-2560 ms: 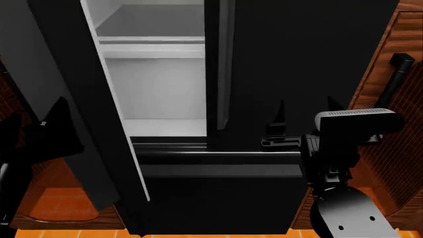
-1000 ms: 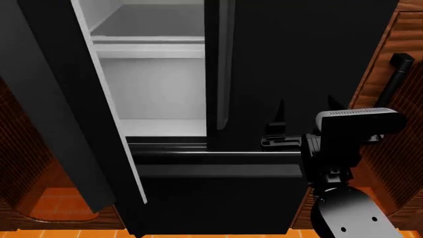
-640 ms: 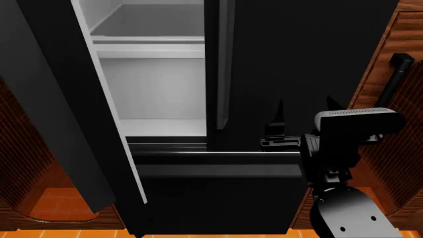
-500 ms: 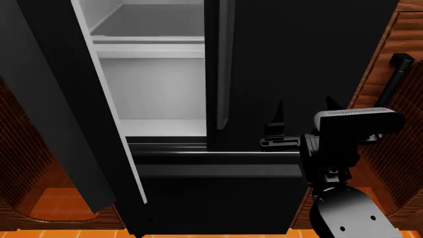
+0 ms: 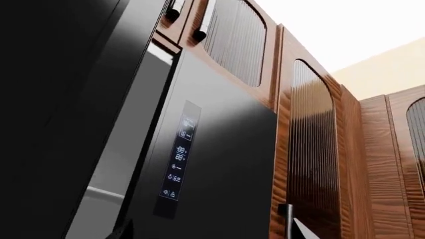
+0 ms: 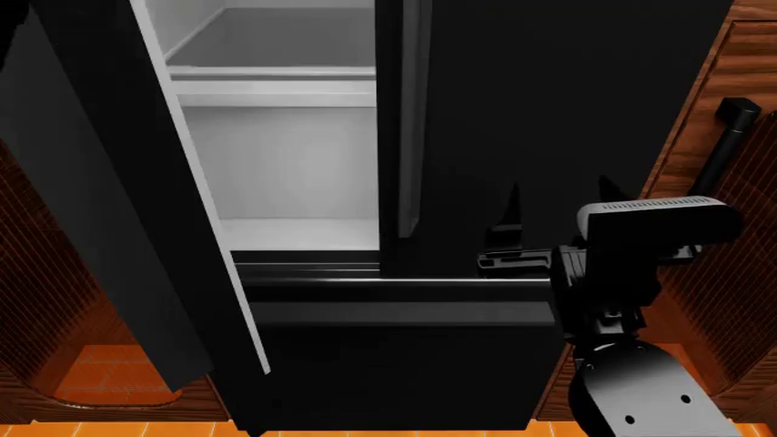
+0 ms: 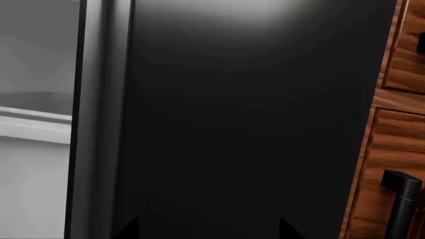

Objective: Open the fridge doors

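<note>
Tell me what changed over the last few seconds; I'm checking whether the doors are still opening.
The left fridge door swung further open, baring more of the white interior, and the dark shape beside it left the view. The right fridge door stayed shut, and the right gripper stayed open in front of it.

Two fridge doors, one of my claws, and a handful of cabinet fronts in sight.

Over my arms I count two fridge doors: one left door [image 6: 97, 182] swung open and one right door [image 6: 547, 118] shut, with one vertical handle [image 6: 407, 118] showing on the right door. One drawer front [image 6: 401, 364] sits below them. Inside I count one white shelf [image 6: 273, 82]. One of my claws, the right claw [image 6: 556, 202], is in view. My left wrist sees one display panel [image 5: 179, 159] and three arched cabinet doors [image 5: 312, 144].
</note>
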Tool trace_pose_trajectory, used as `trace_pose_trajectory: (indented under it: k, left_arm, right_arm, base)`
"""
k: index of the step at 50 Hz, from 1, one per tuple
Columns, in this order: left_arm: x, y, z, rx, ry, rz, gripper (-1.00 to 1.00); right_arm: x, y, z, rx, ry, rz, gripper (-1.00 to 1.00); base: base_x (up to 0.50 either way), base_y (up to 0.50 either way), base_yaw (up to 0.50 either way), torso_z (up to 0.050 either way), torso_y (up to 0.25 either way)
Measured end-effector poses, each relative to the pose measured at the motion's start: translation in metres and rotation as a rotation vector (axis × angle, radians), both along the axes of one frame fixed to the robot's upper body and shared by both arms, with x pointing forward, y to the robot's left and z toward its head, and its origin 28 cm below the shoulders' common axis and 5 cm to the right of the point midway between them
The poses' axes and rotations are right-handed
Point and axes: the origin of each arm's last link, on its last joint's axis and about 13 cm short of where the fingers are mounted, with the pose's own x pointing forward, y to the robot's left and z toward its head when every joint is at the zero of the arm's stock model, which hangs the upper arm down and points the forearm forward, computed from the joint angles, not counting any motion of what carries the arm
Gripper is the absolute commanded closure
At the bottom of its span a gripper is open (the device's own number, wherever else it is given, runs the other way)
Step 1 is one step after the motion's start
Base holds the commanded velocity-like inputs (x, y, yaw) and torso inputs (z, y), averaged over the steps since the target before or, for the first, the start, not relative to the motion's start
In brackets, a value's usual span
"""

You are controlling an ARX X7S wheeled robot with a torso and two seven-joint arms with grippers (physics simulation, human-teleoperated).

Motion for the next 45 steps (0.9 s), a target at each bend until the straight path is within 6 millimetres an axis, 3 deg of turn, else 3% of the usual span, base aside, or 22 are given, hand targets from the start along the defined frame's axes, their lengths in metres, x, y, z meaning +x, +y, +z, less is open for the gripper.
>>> trace_pose_trajectory:
  k: [23,45]
  left_arm:
    - [0.031,-0.026,0.007,-0.038,0.059,0.052,-1.0]
    - [0.07,-0.058,-0.009,-0.003,0.079,0.166,-1.0]
  right_arm:
    - [0.0,0.0,-0.001,0.0,0.002,0.002,-1.0]
    - [0.001,0.001,-0.001,0.001,0.008,0.004,-1.0]
  base:
    - [0.0,0.0,0.0,0.0,0.0]
    - [0.0,0.0,0.0,0.0,0.0]
